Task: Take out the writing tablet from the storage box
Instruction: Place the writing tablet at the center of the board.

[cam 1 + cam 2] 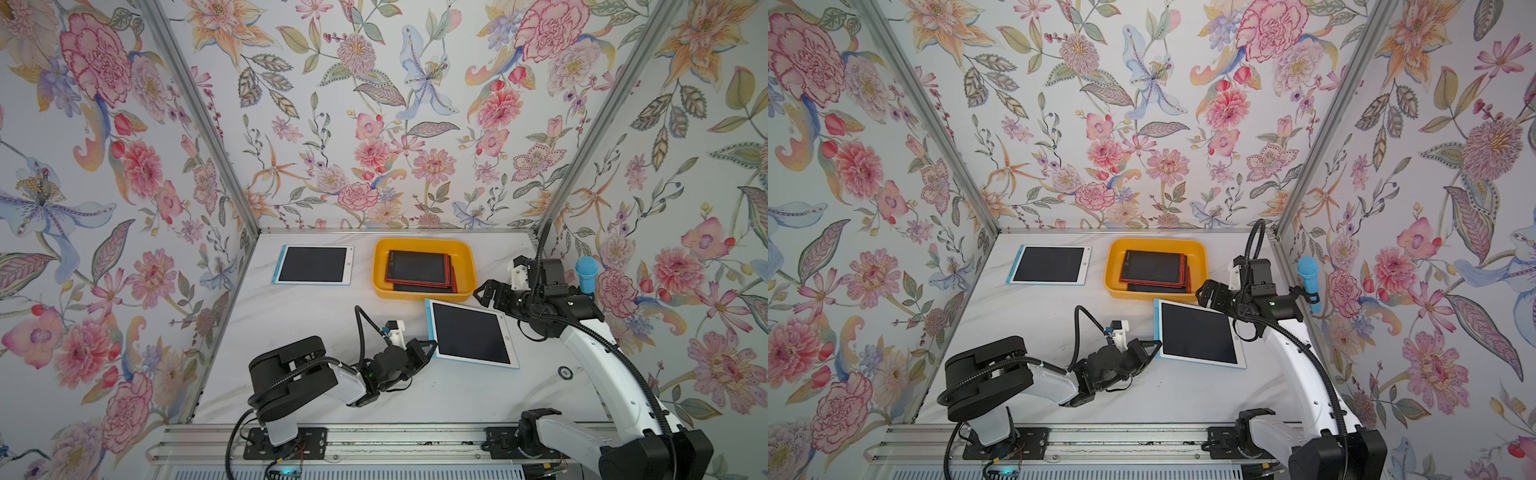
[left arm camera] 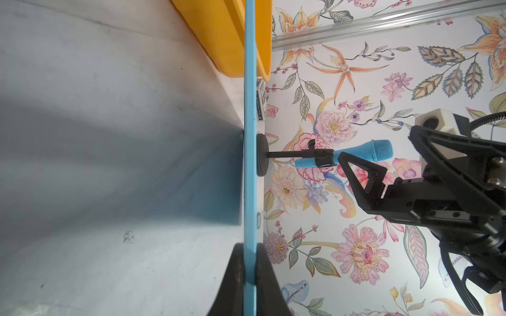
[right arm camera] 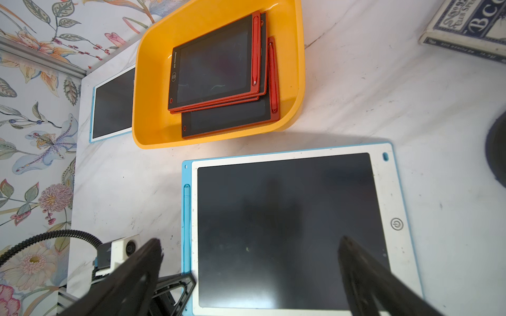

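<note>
Blue microphone on black stand; card box near; marble table.

Glossy plastic storage box, smooth marbled tabletop, metal rail

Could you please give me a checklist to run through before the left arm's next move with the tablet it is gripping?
1. Left gripper jaws shut on the blue-edged white plastic writing tablet: ok.
2. That tablet is outside the shallow yellow-orange plastic storage box: ok, a gap shows in the right wrist view.
3. Tablet lying flat on the white marble-look table: cannot tell.
4. Right gripper jaws open and empty, above the tablet: ok.
5. Box emptied: not ok, red-framed black tablets lie stacked inside.
6. The second blue-edged white tablet is well apart: ok.
</note>
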`<state>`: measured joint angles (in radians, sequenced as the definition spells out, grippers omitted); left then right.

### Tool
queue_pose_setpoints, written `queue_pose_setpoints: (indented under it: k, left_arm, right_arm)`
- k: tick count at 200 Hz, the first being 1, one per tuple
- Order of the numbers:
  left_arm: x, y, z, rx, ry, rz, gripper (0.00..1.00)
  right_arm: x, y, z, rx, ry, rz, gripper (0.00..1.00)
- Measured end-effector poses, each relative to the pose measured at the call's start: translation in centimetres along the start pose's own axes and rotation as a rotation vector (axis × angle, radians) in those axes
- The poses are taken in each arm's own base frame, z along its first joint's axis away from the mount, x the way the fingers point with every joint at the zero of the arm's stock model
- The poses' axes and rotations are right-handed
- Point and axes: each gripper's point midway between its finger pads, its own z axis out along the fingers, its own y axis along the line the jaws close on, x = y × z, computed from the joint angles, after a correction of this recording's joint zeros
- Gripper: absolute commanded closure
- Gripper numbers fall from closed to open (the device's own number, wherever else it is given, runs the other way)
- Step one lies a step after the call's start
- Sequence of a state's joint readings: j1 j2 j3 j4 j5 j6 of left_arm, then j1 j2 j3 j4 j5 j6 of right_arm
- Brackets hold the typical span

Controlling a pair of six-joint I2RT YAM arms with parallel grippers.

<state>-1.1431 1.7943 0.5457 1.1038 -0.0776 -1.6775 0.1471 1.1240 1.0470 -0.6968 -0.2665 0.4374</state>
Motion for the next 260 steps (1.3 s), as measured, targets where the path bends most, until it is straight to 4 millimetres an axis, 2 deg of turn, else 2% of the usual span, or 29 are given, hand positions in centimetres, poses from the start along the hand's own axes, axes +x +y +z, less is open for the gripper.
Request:
queue_pose_setpoints:
  k: [44, 78, 122, 165, 191, 209, 229, 242, 260]
  left_arm:
    - [1.1, -1.0, 1.7, 0.041, 0.042, -0.029, 1.0]
    - [1.4, 0.1, 2.0, 0.022, 0.054, -0.057, 1.0]
    - [1.6, 0.4, 2.0, 0.009, 0.056, -0.066, 0.99]
    - [2.4, 1.0, 1.8, -0.026, 0.073, -0.062, 0.83]
    - [2.9, 1.4, 1.7, -0.045, 0.086, -0.066, 0.81]
    - [3.1, 1.7, 1.6, -0.059, 0.09, -0.074, 0.74]
    - [3.4, 2.0, 1.5, -0.073, 0.094, -0.08, 0.73]
    - [3.6, 2.2, 1.5, -0.083, 0.098, -0.081, 0.67]
    - [3.9, 2.7, 1.4, -0.103, 0.103, -0.085, 0.67]
  right_arm:
    - [0.0, -0.4, 0.4, 0.006, 0.012, -0.001, 0.0]
    - [0.0, -0.7, 0.8, 0.015, 0.025, 0.0, 0.0]
    - [0.1, -1.0, 1.2, 0.022, 0.036, 0.005, 0.0]
    - [0.1, -1.0, 1.4, 0.019, 0.041, 0.007, 0.0]
    - [0.1, -0.9, 1.4, 0.016, 0.04, 0.006, 0.0]
    - [0.1, -0.9, 1.4, 0.016, 0.04, 0.006, 0.0]
    - [0.0, -0.9, 1.4, 0.014, 0.037, 0.005, 0.0]
    - [-0.1, -0.8, 1.4, 0.012, 0.033, 0.004, 0.0]
    - [0.0, -0.8, 1.4, 0.012, 0.034, 0.004, 0.0]
